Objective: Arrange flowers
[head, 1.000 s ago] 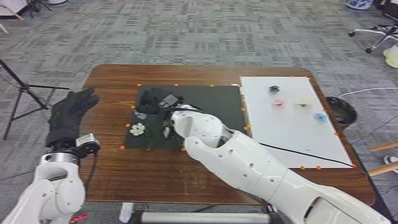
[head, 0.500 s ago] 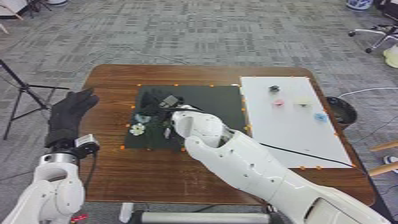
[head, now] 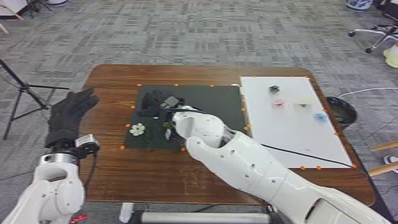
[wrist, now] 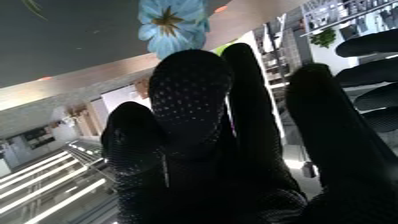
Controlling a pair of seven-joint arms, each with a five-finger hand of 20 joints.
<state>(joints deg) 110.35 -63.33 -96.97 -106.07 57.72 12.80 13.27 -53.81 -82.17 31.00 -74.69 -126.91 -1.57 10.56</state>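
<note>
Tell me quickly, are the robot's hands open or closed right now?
Left hand: open, empty.
Right hand: looks open, with a blue flower by its fingertips; can't tell if they touch.

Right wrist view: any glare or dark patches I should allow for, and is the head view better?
Right wrist view: ceiling lights glare as white streaks, the right hand is near-black, the blue flower well lit. Head view: black glove blends into the dark mat.

Wht flwr (head: pixel 137 129) on blk mat (head: pixel 220 96), lt-blue flwr (wrist: pixel 169 23) w/ petals spread.
</note>
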